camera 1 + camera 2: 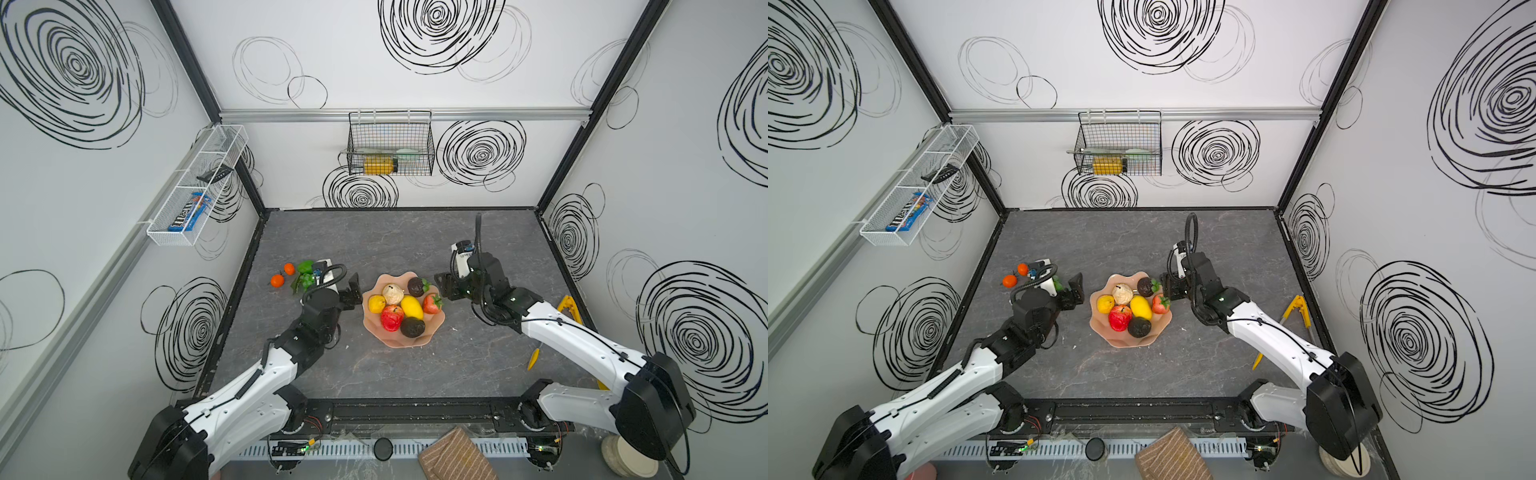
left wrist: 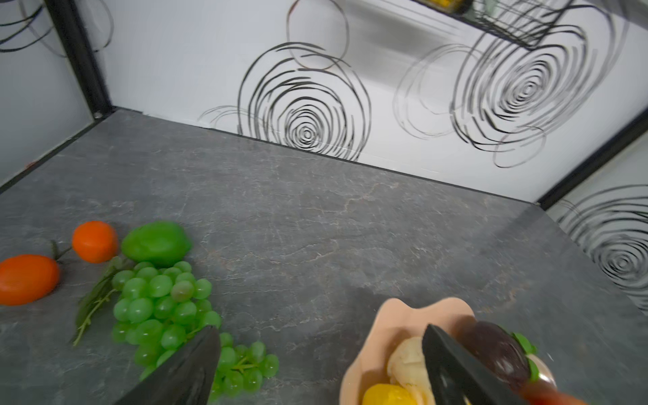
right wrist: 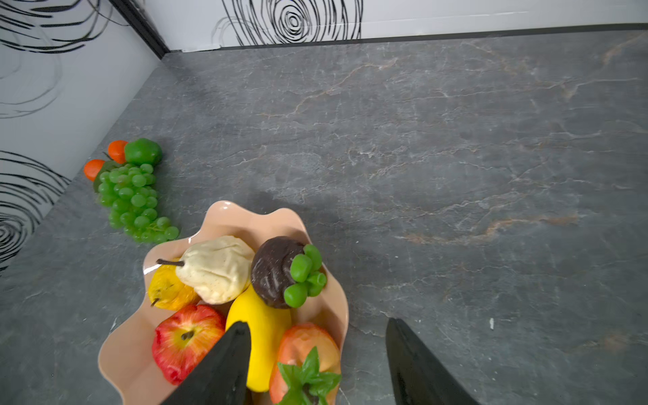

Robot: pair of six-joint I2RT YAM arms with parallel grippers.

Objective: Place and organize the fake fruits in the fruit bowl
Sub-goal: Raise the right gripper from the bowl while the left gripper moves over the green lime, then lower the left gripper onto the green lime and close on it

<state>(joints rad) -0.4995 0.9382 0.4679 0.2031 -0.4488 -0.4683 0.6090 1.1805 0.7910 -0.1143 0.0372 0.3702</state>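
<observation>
Flanking fruit bowl [image 1: 399,341], both jaws open; grapes [image 1: 305,281], oranges [image 1: 277,281] outside.

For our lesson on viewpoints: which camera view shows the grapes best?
The right wrist view: the whole bunch of grapes lies unobstructed. The left wrist view shows them bigger, but a finger covers part. In both top views the left arm hides most of them.
</observation>
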